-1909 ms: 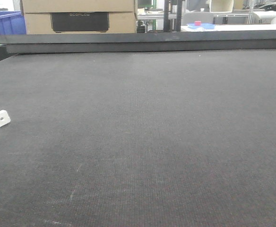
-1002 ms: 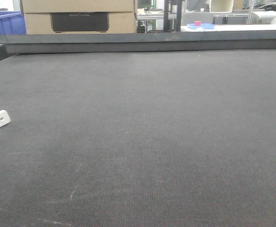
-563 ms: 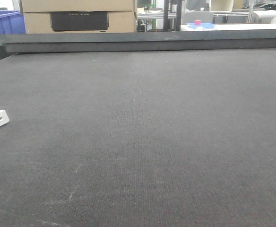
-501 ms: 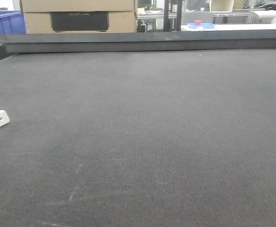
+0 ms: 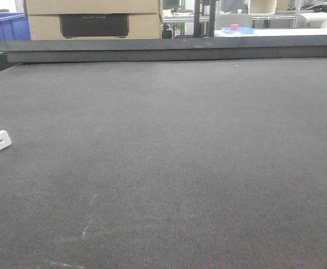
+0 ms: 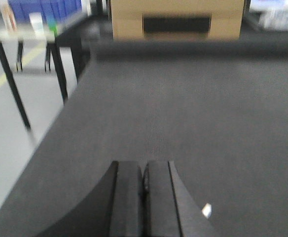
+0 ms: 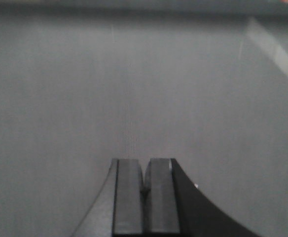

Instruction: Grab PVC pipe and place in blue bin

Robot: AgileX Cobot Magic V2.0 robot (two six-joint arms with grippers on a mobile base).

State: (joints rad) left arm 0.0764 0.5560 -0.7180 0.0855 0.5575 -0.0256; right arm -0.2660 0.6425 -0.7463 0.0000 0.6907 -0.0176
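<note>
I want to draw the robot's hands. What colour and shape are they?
Both look alike. The left gripper and the right gripper each have two flat, dark grey fingers with squared tips, like little slabs. A black curved piece swoops out beside them. No cables, stickers or writing show, and the arms themselves are out of view.

lab or workshop: dark mat-covered workbench, cardboard boxes, blue storage bins, metal racking behind.
</note>
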